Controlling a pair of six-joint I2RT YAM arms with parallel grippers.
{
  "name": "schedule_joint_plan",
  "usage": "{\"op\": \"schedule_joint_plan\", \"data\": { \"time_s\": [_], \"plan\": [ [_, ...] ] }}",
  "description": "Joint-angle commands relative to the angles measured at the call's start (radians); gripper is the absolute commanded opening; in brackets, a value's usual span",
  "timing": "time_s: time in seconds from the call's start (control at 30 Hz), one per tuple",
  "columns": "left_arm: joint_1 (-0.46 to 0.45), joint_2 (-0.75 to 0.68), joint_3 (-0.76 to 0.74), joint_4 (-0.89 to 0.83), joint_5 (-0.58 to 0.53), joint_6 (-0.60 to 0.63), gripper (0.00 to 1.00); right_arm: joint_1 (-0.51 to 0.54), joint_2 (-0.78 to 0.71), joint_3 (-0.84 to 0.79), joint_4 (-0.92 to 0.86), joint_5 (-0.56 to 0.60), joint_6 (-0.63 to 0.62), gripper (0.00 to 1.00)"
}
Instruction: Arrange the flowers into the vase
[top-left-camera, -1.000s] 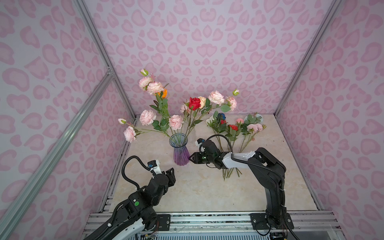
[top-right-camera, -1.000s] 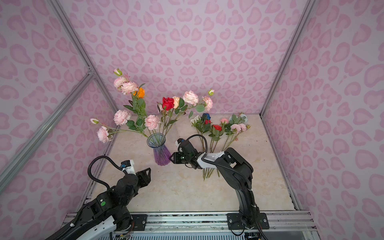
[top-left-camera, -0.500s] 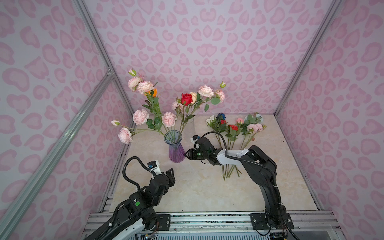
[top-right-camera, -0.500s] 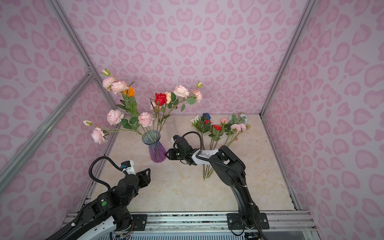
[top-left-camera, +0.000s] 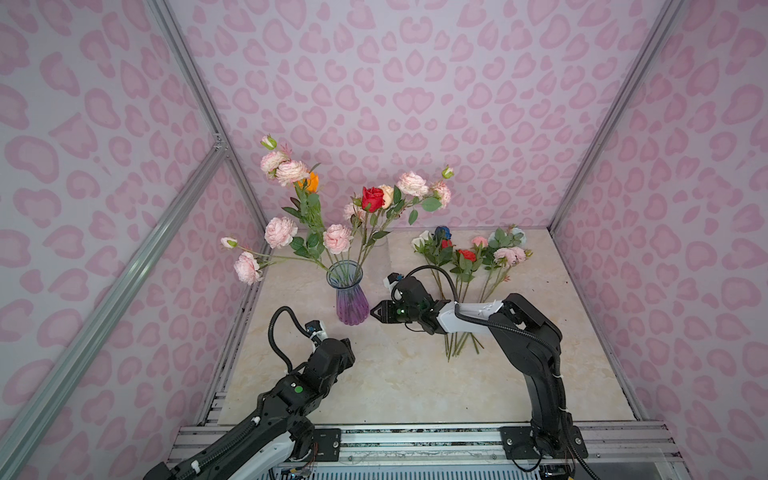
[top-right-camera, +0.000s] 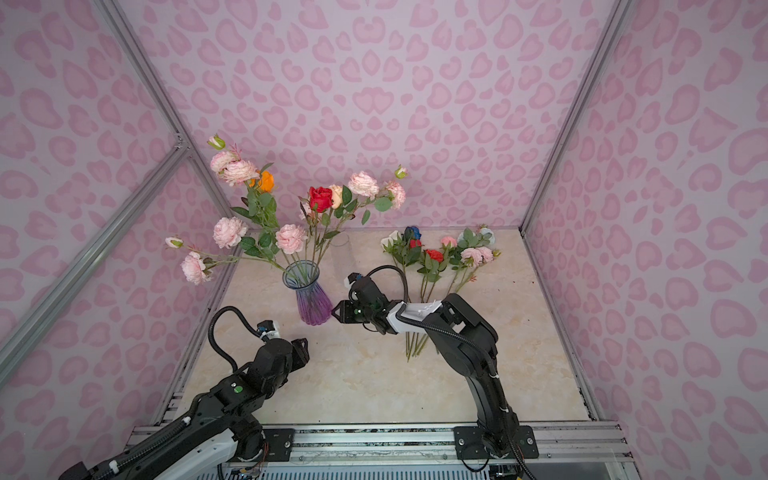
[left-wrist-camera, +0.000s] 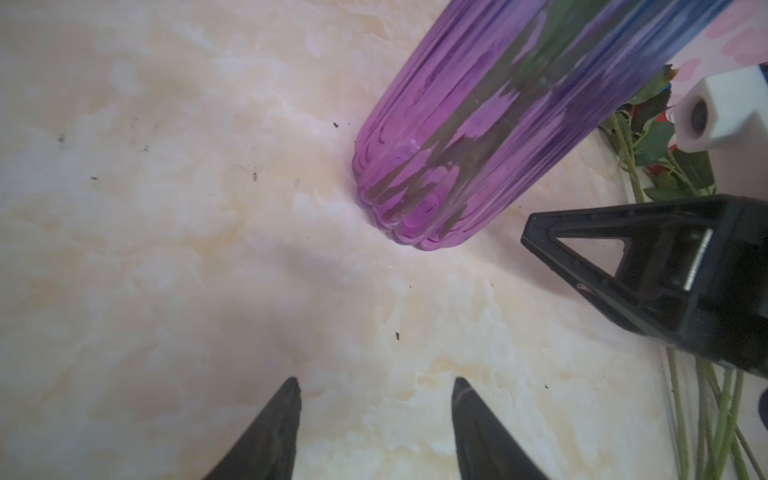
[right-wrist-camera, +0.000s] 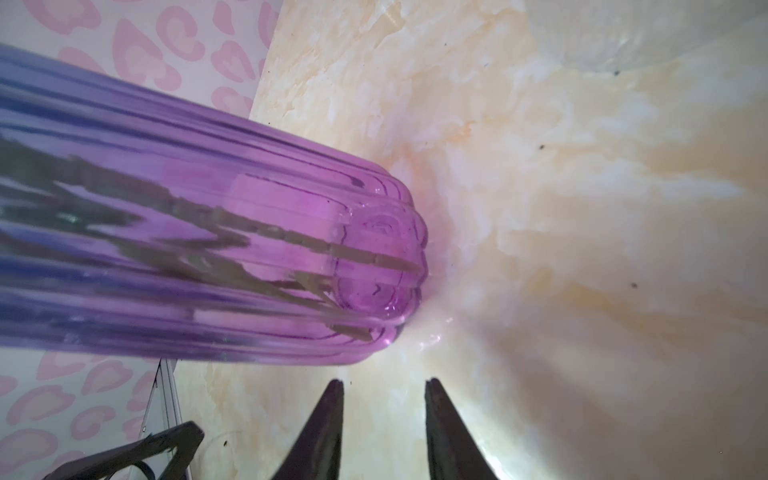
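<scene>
A ribbed glass vase, purple at the base and blue at the rim, stands upright on the marble table and holds several flowers: pink, red and orange. More flowers lie in a bunch at the back right. My right gripper is open and empty, its tips just beside the vase's base. My left gripper is open and empty, a little in front of the vase.
A clear glass stands behind the vase. Pink patterned walls close in the table on three sides, with a metal rail along the front. The stems of the lying flowers run under my right arm.
The vase and its flowers shifted a little to the left with my right gripper against its base, then settled. My left gripper's jaws have opened slightly wider.
</scene>
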Motion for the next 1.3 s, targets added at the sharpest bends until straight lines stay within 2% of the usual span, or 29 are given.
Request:
{"op": "schedule_joint_plan", "data": {
  "time_s": [0.0, 0.27, 0.43, 1.0, 1.27],
  "plan": [
    [0.015, 0.080, 0.007, 0.187, 0.104, 0.043, 0.62, -0.020, -0.040, -0.059, 0.019, 0.019, -0.001, 0.35],
    [0.027, 0.340, 0.066, 0.348, 0.120, 0.156, 0.58, -0.073, -0.190, -0.219, 0.034, 0.018, -0.021, 0.35],
    [0.027, 0.465, 0.124, 0.355, 0.082, 0.213, 0.56, -0.112, -0.268, -0.286, 0.023, 0.018, -0.034, 0.35],
    [0.031, 0.725, 0.212, 0.415, 0.004, 0.190, 0.54, -0.163, -0.374, -0.333, -0.008, 0.018, -0.065, 0.35],
    [0.039, 0.748, 0.200, 0.436, -0.016, 0.160, 0.54, -0.166, -0.388, -0.348, -0.004, 0.019, -0.069, 0.35]
  ]
}}
